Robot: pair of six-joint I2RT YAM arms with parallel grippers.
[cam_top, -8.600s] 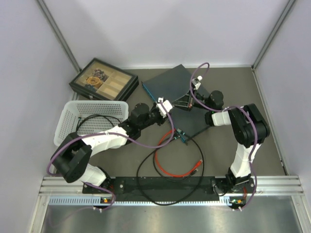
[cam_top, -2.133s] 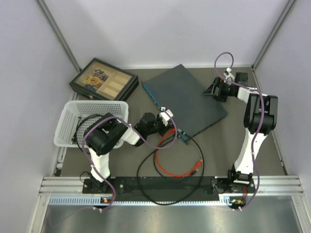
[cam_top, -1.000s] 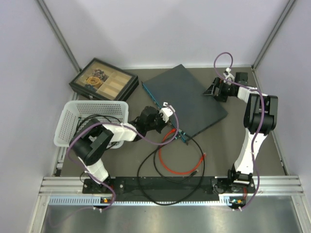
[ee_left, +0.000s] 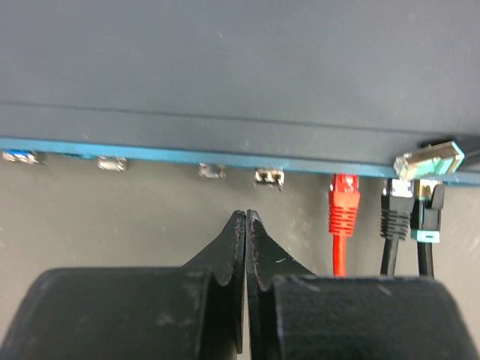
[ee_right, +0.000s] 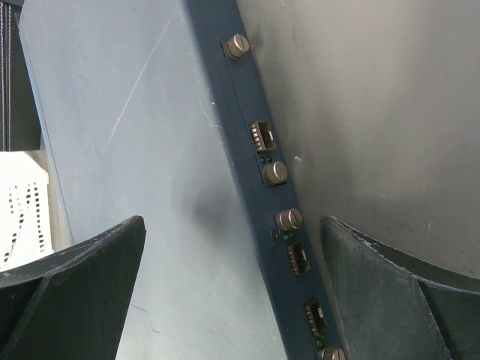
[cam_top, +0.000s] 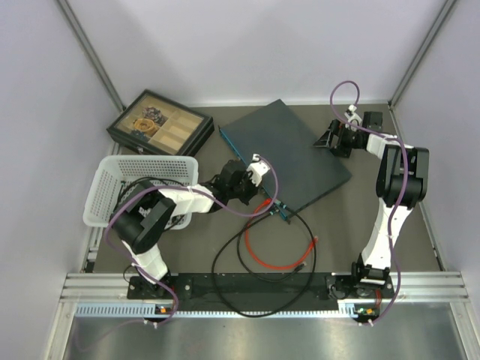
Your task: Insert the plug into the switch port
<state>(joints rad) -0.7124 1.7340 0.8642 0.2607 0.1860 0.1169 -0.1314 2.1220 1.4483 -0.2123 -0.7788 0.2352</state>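
Observation:
The switch (cam_top: 289, 150) lies flat mid-table, its teal edge (ee_left: 150, 154) with a row of small sockets facing my left gripper. A red plug (ee_left: 344, 204) sits in one of those ports, its red cable (cam_top: 259, 251) looping toward the near edge. Two black plugs (ee_left: 396, 214) are seated just right of it. My left gripper (ee_left: 246, 219) is shut with nothing between its fingers, a short way back from the edge and left of the red plug. My right gripper (ee_right: 232, 225) stands open, straddling the switch's far side (ee_right: 259, 150) with its knobs and sockets.
A black compartmented tray box (cam_top: 157, 124) sits at the back left, a white basket (cam_top: 135, 187) in front of it. A black cable (cam_top: 225, 270) loops near the arm bases. A loose clear plug (ee_left: 429, 159) rests on the switch's corner.
My left gripper has come down near the teal edge and shut. The red cable and the right arm hold the same places as a second ago.

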